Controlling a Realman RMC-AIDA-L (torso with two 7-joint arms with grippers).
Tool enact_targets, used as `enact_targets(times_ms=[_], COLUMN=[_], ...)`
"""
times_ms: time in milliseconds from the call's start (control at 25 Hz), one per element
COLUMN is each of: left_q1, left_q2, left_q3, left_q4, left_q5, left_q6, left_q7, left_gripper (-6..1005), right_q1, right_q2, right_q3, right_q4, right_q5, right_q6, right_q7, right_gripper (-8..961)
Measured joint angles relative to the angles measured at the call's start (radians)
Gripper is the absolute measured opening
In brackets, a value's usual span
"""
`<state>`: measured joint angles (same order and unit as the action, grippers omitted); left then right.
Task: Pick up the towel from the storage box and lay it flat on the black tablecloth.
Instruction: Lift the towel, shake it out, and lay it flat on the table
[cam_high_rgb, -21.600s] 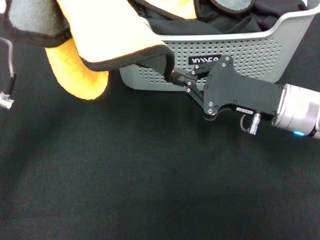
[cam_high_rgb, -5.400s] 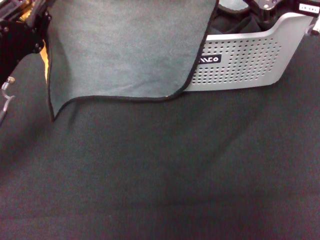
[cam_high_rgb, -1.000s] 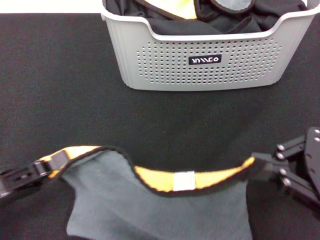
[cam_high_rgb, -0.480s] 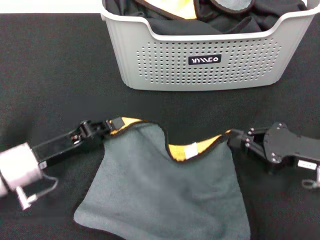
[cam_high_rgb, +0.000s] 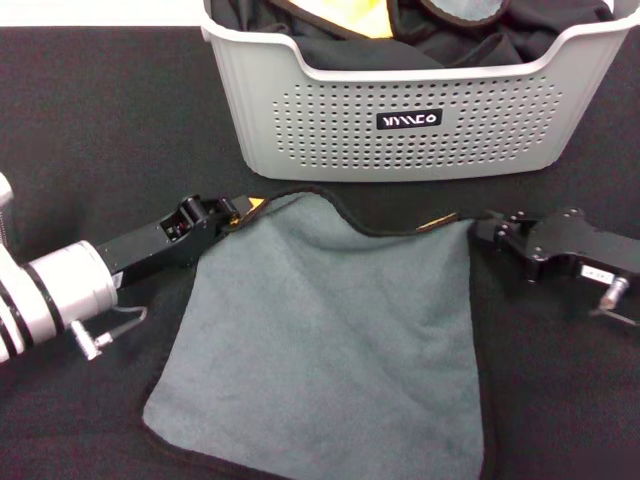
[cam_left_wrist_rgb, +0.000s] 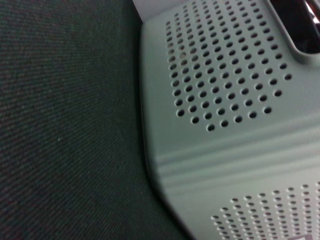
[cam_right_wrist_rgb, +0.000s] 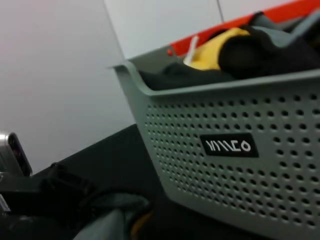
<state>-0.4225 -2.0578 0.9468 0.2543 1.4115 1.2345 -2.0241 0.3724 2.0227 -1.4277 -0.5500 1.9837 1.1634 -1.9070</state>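
Since half a second ago towel (cam_high_rgb: 330, 340) spread grey-side-up on black tablecloth (cam_high_rgb: 100, 110) before storage box (cam_high_rgb: 400, 120), left gripper (cam_high_rgb: 232, 210) and right gripper (cam_high_rgb: 480, 228) jaws clenched on far corners, keeping it taut.

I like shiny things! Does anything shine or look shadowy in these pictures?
Head view: the left arm's metal cuff gleams; the towel, held by the left tool and right tool, looks dull. Left wrist view: the basket's holes are dark. Right wrist view: the wall behind is bright.
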Motion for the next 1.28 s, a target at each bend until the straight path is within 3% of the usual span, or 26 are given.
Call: enact_targets(times_ms=[240,760,1000,1280], left_q1=[-0.015,-0.009,-0.007,0.014], left_q2=[-0.007,-0.008,-0.001,0.008], left_q3=[0.0,-0.005,-0.004,-0.011], left_q4=[-0.001,0.0,0.009,0.04], left_q5=[0.001,-0.046,-0.051,-0.058], left_q6=[-0.017,-0.098,-0.078,0.005], left_q7=[-0.011,-0.016,-0.011,0.004], left_gripper=[47,50,148,411], right_q1=[0.12,0.125,0.115,0.074], right_q2=[0.006,0.005,0.005,0.005], right_q3=[0.004,0.0,0.004,0.01], right_q4=[0.158,0.173,0.169,0.158], right_q5=[0.03,0.105,0.11,0.182], right_q6=[-0.038,-0.161,-0.154,-0.064], right_q7=[-0.016,-0.029,-0.027,-0.067], right_gripper=[8,41,102,237])
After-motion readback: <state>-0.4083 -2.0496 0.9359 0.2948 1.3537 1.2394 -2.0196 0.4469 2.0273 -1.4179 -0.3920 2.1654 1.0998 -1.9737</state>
